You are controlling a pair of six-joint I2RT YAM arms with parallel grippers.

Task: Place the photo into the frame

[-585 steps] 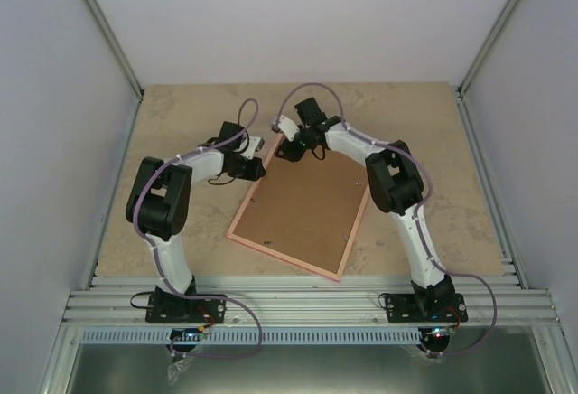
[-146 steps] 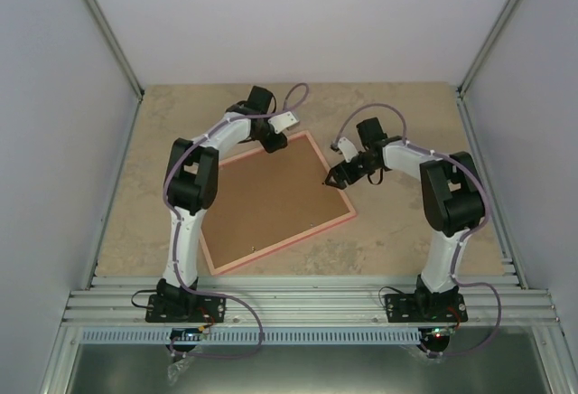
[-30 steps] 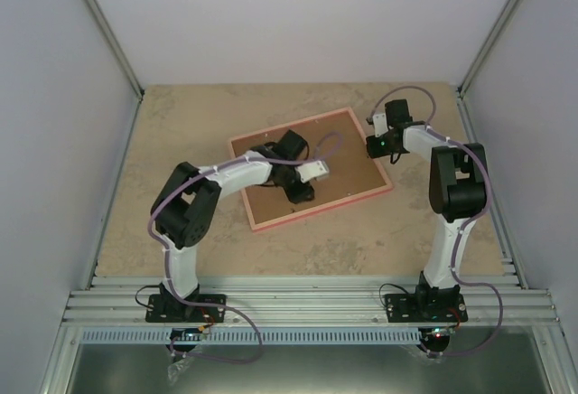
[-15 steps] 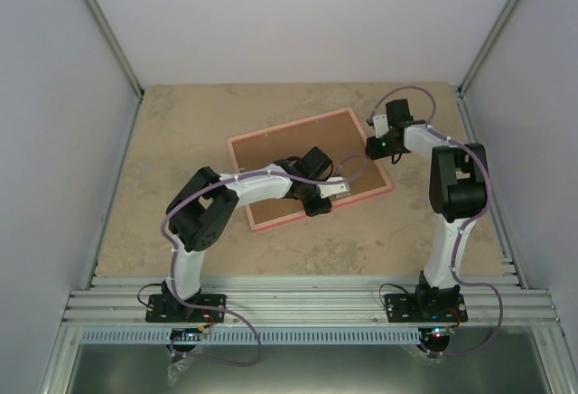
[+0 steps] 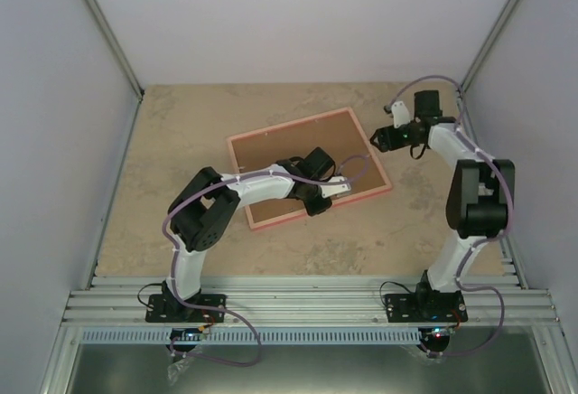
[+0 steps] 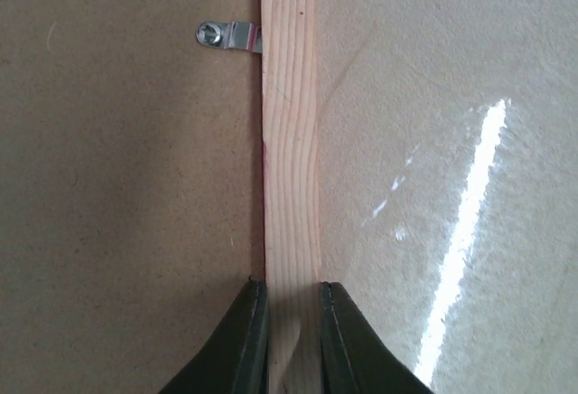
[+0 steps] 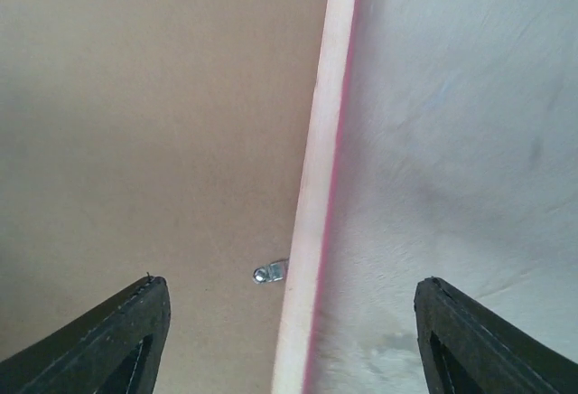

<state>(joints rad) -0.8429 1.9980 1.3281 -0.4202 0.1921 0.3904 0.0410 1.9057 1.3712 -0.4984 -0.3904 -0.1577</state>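
Note:
The pink frame (image 5: 289,124) lies face down at mid-table, with the brown backing board (image 5: 298,150) filling it. The photo is not visible in any view. My left gripper (image 5: 313,204) is shut on the frame's near rail; in the left wrist view its fingertips (image 6: 249,322) pinch the pale wooden rail (image 6: 290,141) from both sides. My right gripper (image 5: 377,139) is open and empty, hovering just off the frame's far right corner. In the right wrist view its fingers (image 7: 126,340) stand wide apart above the frame's rail (image 7: 323,168).
Small metal turn clips sit on the backing board at the rail, in the left wrist view (image 6: 228,34) and the right wrist view (image 7: 271,273). Grey walls enclose the tabletop (image 5: 181,141) on three sides. The aluminium rail (image 5: 307,304) runs along the near edge.
My right arm has swung up and to the right, away from the frame's right rail. My left gripper has stayed on the near rail and the frame has not visibly shifted.

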